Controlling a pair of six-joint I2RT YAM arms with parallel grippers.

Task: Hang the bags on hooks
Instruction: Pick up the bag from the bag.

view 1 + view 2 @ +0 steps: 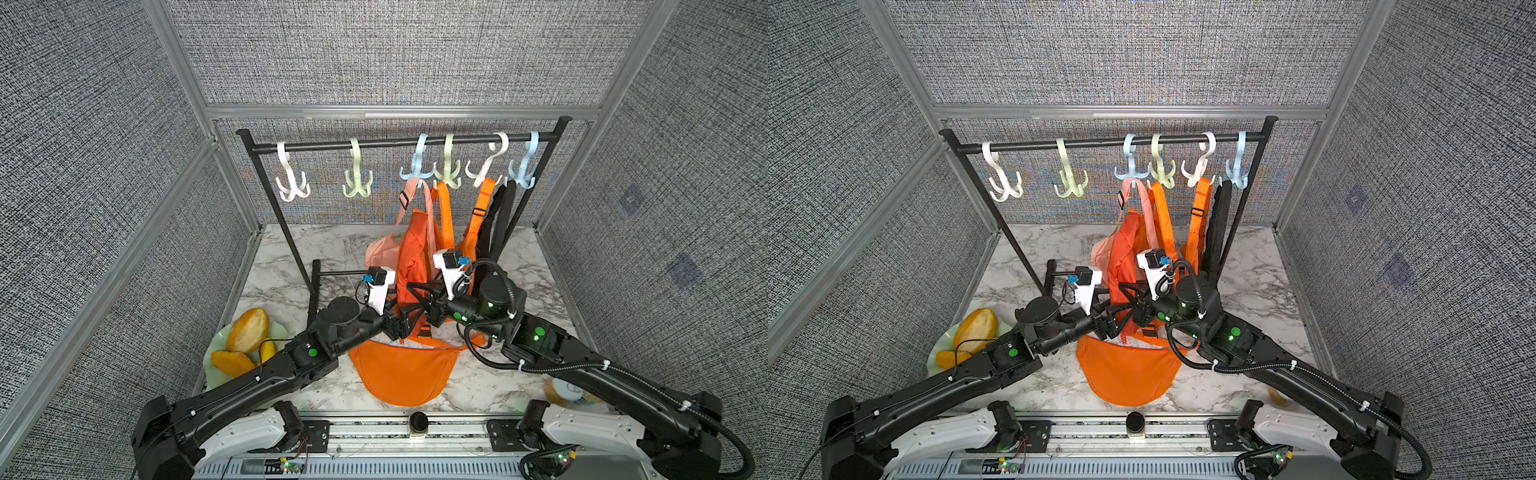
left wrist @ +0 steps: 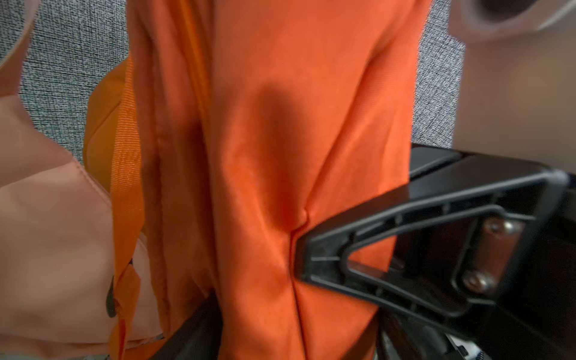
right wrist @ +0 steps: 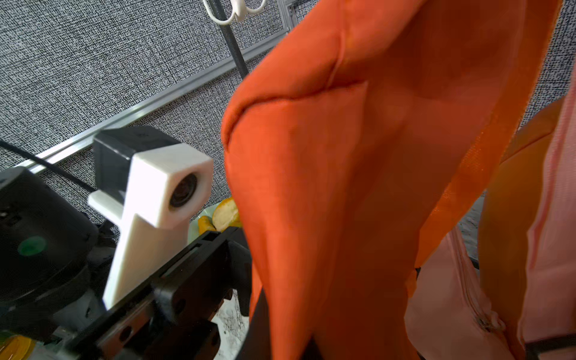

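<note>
- Marble tabletop (image 1: 286, 249), boxed in by grey woven wall panels (image 1: 374, 54) on aluminium framing (image 1: 399, 112).
- 6 o'clock, nearest: flat orange bag (image 1: 401, 374) lying on the marble.
- 8 o'clock: pale green plate (image 1: 216, 347) with yellow-orange food pieces (image 1: 248, 330).
- Centre: upright orange bag (image 1: 411, 253) between both arms. Right gripper (image 1: 410, 286) has its fingers together, pinching the cloth. Left gripper (image 1: 409, 322) has its fingers apart, straddling the bag's lower end; can't tell if they press it.
- Just behind: pink bag (image 1: 380, 251), strap over blue hook (image 1: 415, 172). Orange strap (image 1: 445, 216) runs up to green hook (image 1: 446, 176); can't tell whose strap.
- 12 o'clock: black rack (image 1: 374, 142) with six hooks. At 1 o'clock, hanging orange bag (image 1: 471, 237) and black bag (image 1: 498, 216).
</note>
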